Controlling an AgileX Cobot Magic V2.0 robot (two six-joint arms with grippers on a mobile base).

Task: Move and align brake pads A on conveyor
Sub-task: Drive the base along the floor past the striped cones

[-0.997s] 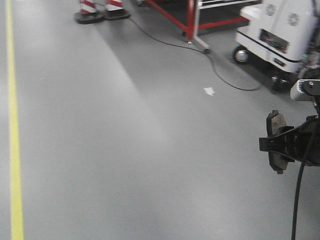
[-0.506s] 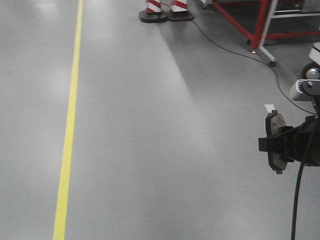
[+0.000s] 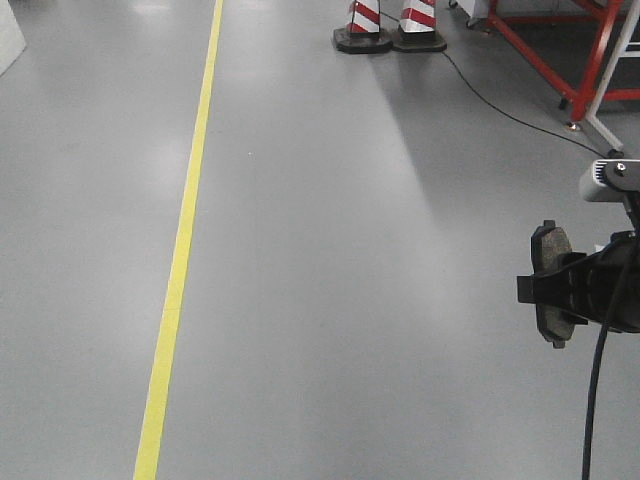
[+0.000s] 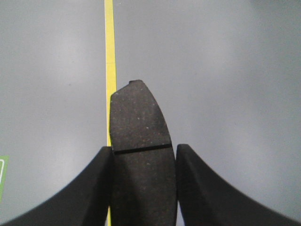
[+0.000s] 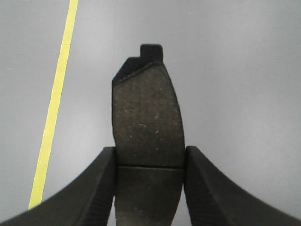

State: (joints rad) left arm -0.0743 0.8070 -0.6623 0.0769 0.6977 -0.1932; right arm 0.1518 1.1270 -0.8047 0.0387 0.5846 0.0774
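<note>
In the left wrist view my left gripper (image 4: 143, 151) is shut on a brake pad (image 4: 140, 125), a dark grey-brown curved pad with a thin groove across it, held above the grey floor. In the right wrist view my right gripper (image 5: 149, 153) is shut on a second brake pad (image 5: 148, 117) with a dark backing tab at its far end. The front view shows the right gripper (image 3: 553, 290) at the right edge, holding its pad (image 3: 553, 250) on edge. The left gripper is outside the front view. The conveyor and the other pads are out of view.
Grey workshop floor with a yellow line (image 3: 180, 260) running away on the left. Red-and-white cone bases (image 3: 390, 28) stand at the back. A red frame (image 3: 545, 55) and a black cable (image 3: 500, 100) lie at the back right.
The front view has swung: the yellow line and the cones have shifted right, and the white machine has left the frame. The right gripper keeps its pad at the same place in view.
</note>
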